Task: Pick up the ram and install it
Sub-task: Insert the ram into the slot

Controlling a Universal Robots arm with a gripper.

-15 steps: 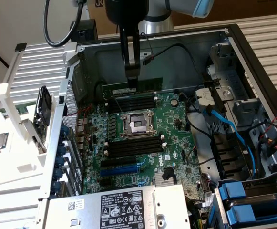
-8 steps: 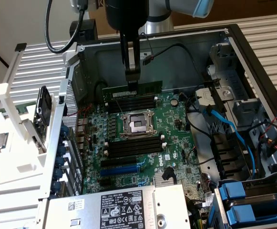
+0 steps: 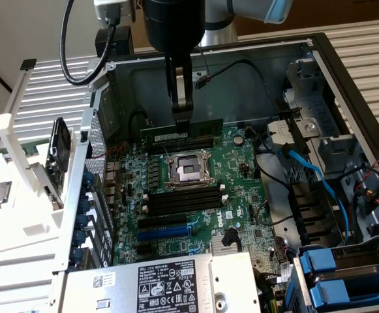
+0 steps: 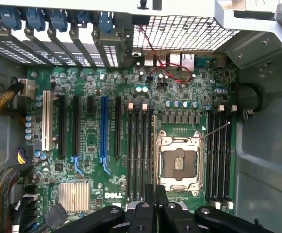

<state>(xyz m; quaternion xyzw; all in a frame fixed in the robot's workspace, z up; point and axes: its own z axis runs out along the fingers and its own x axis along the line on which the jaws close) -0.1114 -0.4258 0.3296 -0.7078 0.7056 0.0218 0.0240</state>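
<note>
Open case [image 3: 319, 72] lies on its side with motherboard [image 3: 241, 189] facing up, giving straight-down access. Far memory slots [image 3: 163, 141] sit beyond processor socket [image 3: 188, 171], close to case's far wall, so room is tight; cables crowd exterior view's right. Ram [image 3: 205, 126] stands on edge, parallel to the slots, at or just above them; cannot tell if seated. Gripper [image 3: 182, 119] clenched on ram's middle, likely for balance.
</note>
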